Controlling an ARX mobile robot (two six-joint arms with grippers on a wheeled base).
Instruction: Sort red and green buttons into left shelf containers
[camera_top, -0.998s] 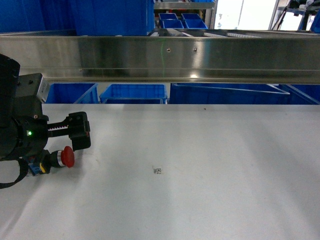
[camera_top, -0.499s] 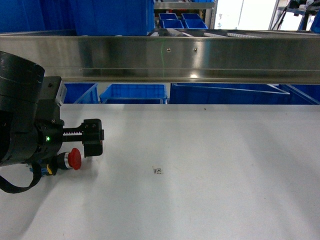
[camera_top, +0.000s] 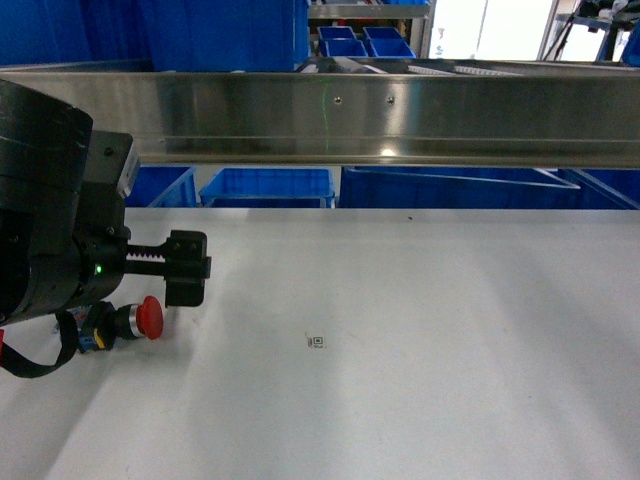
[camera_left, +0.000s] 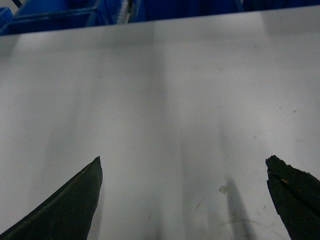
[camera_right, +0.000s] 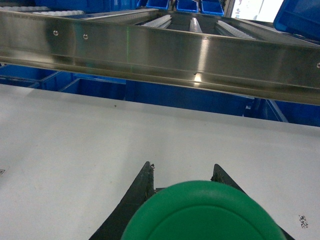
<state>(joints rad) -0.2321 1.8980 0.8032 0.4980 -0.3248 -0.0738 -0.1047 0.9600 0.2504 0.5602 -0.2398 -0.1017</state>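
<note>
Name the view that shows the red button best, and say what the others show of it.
The head view: the red button lies on its side on the white table, just below the left gripper. The left wrist view shows only bare table between its open fingertips; the right wrist view shows a green button instead.

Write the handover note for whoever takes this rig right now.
Left tool: open, nothing between its jaws, hanging over bare white table.
Right tool: shut on the green button, which fills the bottom of its wrist view.
Red button: lying on its side on the table beside the left arm, not gripped.
Blue bins: behind the table, under the steel rail.
Done: green button picked up.
Left: bin both buttons.
</note>
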